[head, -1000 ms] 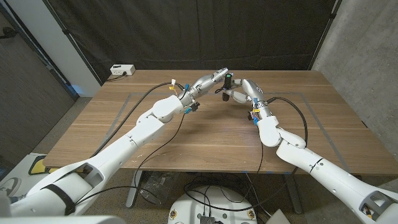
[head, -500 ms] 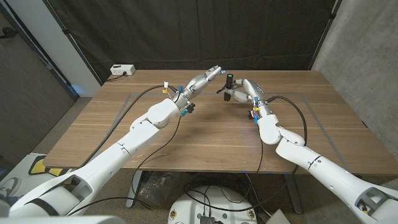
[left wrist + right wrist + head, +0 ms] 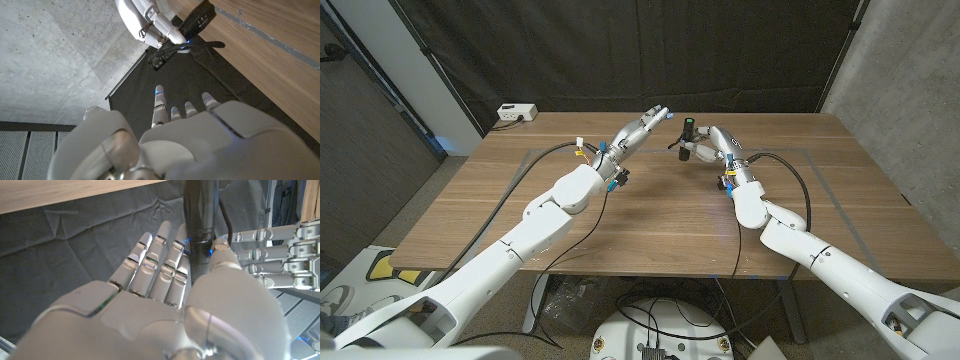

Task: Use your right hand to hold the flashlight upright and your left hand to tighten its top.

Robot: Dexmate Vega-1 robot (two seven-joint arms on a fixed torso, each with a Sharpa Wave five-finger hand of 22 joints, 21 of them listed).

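- Left hand (image 3: 642, 128) had drawn back from the flashlight (image 3: 688, 130), fingers spread, holding nothing.
- Right hand (image 3: 712, 146) gripped the flashlight upright above the worktop (image 3: 660, 215), near its far edge.

The head view was evenly and fairly brightly lit from above, with only soft, faint shadows under the arms on the worktop (image 3: 650, 215), a mild sheen on the wood near its middle, and a black curtain (image 3: 620, 50) behind that stayed dark and flat; straight edges bowed slightly toward the picture's corners. In the left wrist view the left hand (image 3: 200, 135) was close, soft and out of focus, while the flashlight (image 3: 185, 32) beyond it was sharper against the dim cloth. In the right wrist view the right hand (image 3: 165, 305) looked pale, smooth and slightly blurred, with small blue glints on its fingers (image 3: 150, 265).
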